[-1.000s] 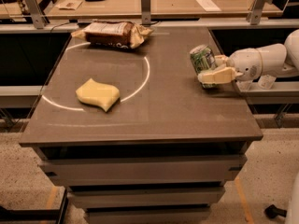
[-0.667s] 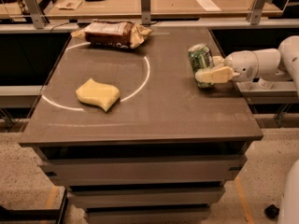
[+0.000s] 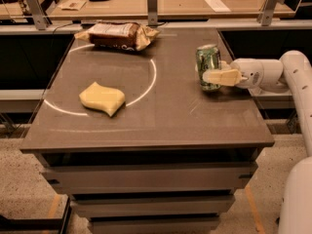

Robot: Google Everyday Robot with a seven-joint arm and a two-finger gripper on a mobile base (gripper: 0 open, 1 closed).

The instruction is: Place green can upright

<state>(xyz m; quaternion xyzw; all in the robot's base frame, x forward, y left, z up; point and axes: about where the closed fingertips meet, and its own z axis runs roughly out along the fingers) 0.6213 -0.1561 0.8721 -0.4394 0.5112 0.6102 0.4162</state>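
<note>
Table (image 3: 146,126): dark top, 3 items on it. My arm (image 3: 297,82): reaches in from the right edge. Brown snack bag (image 3: 117,35): lying flat at the far side. Yellow sponge (image 3: 102,98): near left, well apart from my work. Green can (image 3: 207,57): near the right edge, standing vertical, silver top up, base at or just on the tabletop; contact cannot be confirmed. My claw (image 3: 209,74): clamped on the can's middle, 1 finger (image 3: 222,76) across its front, the other hidden behind. Assessment: uprighting appears done; outstanding are 2 steps, release and a clean withdrawal without tipping the can.
</note>
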